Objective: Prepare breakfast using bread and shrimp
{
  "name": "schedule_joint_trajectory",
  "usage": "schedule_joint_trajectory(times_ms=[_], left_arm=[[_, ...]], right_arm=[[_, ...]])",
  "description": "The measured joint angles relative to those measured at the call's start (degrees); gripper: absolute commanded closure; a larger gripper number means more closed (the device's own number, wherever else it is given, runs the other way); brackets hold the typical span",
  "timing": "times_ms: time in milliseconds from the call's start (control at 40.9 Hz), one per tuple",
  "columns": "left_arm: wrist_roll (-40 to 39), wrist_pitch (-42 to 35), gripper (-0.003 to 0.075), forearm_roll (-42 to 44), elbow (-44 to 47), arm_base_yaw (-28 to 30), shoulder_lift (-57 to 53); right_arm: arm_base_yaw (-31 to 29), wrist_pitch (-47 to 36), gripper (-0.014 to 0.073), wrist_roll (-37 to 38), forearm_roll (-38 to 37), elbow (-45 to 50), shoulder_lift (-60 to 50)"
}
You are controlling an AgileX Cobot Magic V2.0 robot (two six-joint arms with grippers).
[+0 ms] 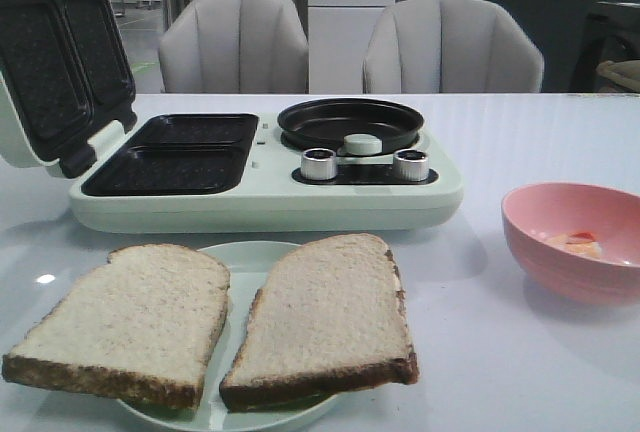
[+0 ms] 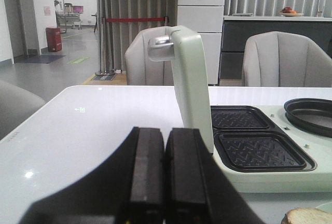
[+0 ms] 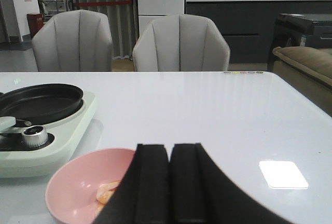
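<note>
Two bread slices lie side by side on a pale green plate point(image 1: 245, 260) at the table's front: the left slice point(image 1: 125, 317) and the right slice point(image 1: 325, 312). A corner of bread point(image 2: 308, 217) shows in the left wrist view. The shrimp point(image 1: 578, 243) sit in a pink bowl point(image 1: 572, 242) at the right, and the shrimp point(image 3: 106, 192) show in the bowl point(image 3: 78, 182) just left of my right gripper point(image 3: 170, 154). Both grippers are shut and hold nothing. My left gripper point(image 2: 165, 141) hangs above the table, left of the breakfast maker. Neither gripper shows in the front view.
A mint-green breakfast maker point(image 1: 265, 192) stands behind the plate, its sandwich lid point(image 1: 55, 57) open upright at the left, two dark grill trays point(image 1: 180, 152) exposed, a round black pan point(image 1: 350, 122) and two knobs point(image 1: 365, 164) at the right. Two grey chairs point(image 1: 350, 47) stand behind the table.
</note>
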Motion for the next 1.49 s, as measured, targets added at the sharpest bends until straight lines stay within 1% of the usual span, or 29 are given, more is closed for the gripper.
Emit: schedule_joint_trajectory(times_ms=[758, 856, 930, 1003, 1076, 1150, 1272, 1370, 1443, 1492], left_arm=[[0.00, -0.15, 0.0619, -0.38, 0.00, 0.00, 0.00], [0.00, -2.57, 0.0619, -2.71, 0.00, 0.00, 0.00], [0.00, -6.69, 0.0619, -3.30, 0.00, 0.00, 0.00], [0.00, -12.61, 0.0619, -3.56, 0.00, 0.00, 0.00], [0.00, -14.21, 0.0619, -3.56, -0.80, 0.00, 0.00], [0.00, -11.09, 0.0619, -2.76, -3.80, 0.00, 0.00], [0.00, -2.93, 0.0619, -0.38, -13.05, 0.00, 0.31], [0.00, 2.96, 0.0619, 0.95, -20.51, 0.00, 3.17], [0.00, 6.98, 0.0619, 1.11, -24.36, 0.00, 5.84], [0.00, 10.15, 0.0619, 1.20, -26.50, 1.34, 7.71]], right_arm=[[0.00, -0.19, 0.0578, 0.00, 0.00, 0.00, 0.00], [0.00, -0.81, 0.0578, 0.00, 0.00, 0.00, 0.00], [0.00, -0.81, 0.0578, 0.00, 0.00, -1.01, 0.00], [0.00, 0.54, 0.0578, 0.00, 0.00, -4.36, 0.00], [0.00, 2.79, 0.0578, 0.00, 0.00, -9.38, 0.00], [0.00, 5.76, 0.0578, 0.00, 0.00, -15.13, 0.00], [0.00, 11.02, 0.0578, 0.00, 0.00, -24.06, 2.08], [0.00, 15.92, 0.0578, 0.00, 0.00, -30.75, 6.65], [0.00, 20.32, 0.0578, 0.00, 0.05, -34.23, 10.13], [0.00, 23.33, 0.0578, 0.00, 0.05, -36.21, 12.83]])
